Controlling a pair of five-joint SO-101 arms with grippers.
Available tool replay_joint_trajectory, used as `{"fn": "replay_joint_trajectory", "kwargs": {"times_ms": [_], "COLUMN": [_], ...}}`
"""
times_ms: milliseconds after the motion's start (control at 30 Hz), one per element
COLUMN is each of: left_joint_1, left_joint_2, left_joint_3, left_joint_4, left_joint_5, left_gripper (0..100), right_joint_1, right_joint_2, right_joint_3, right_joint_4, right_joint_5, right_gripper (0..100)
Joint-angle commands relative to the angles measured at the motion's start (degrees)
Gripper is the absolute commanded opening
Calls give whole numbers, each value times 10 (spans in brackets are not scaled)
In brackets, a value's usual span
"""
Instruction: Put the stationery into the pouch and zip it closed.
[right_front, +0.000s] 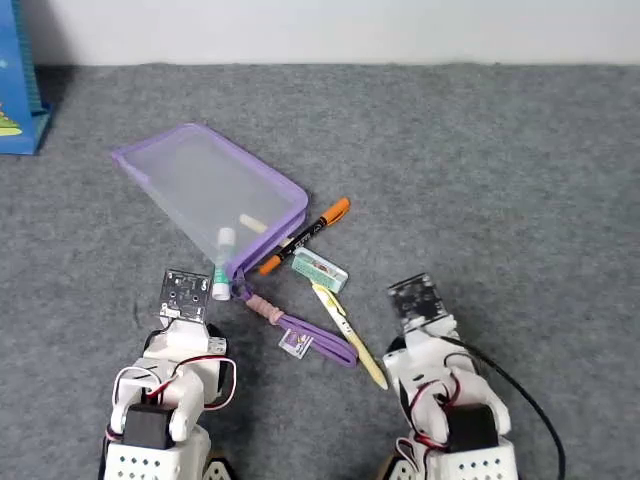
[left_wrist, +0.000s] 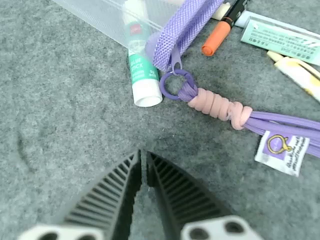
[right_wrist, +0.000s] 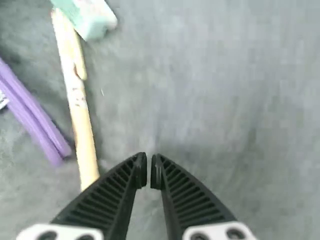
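Because the left gripper (left_wrist: 143, 159) and right gripper (right_wrist: 148, 164) are both nearly shut and empty, I flag that the glue stick (left_wrist: 141, 75), lying just ahead of the left jaws against the pouch (right_front: 195, 180), may roll away if approached without opening first.

Clear pouch (right_front: 190, 180) with purple trim (pink knot (right_front: 264, 308) on its purple strap (right_front: 318, 339)), orange-capped black marker (right_front: 303, 236), cream pen (right_front: 348, 333), grey tabletop (right_front: 500, 170).
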Motion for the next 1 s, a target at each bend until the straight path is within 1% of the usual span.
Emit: {"fn": "replay_joint_trajectory", "kwargs": {"times_ms": [0, 100, 267, 433, 533, 633, 700, 867, 967], "left_joint_1": [0, 0, 0, 0, 0, 0, 0, 0, 0], "left_joint_2": [-7, -7, -7, -7, -7, -7, -7, -7, -7], "left_joint_3": [-5, -5, -5, -5, -5, -5, -5, -5, -5], "left_joint_4": [1, 1, 1, 1, 1, 1, 1, 1, 1], "left_joint_5": [4, 4, 4, 4, 4, 4, 4, 4, 4], "left_gripper": [17, 17, 17, 17, 17, 17, 17, 17, 17], "right_joint_1": [6, -10, -65, -109, -117, -117, -120, -171, -211], "right_joint_2": [-6, 0, 1, 21, 92, 199, 276, 440, 512], "right_joint_3": [-45, -66, -115, -162, -193, -231, -253, -274, -274], "right_joint_4": [-55, -64, -20, -3, -10, -37, -58, -128, -185], "right_joint_5": [92, 92, 92, 90, 89, 69, 59, 24, 10], "right_gripper": [40, 40, 41, 41, 41, 44, 69, 154, 180]}}
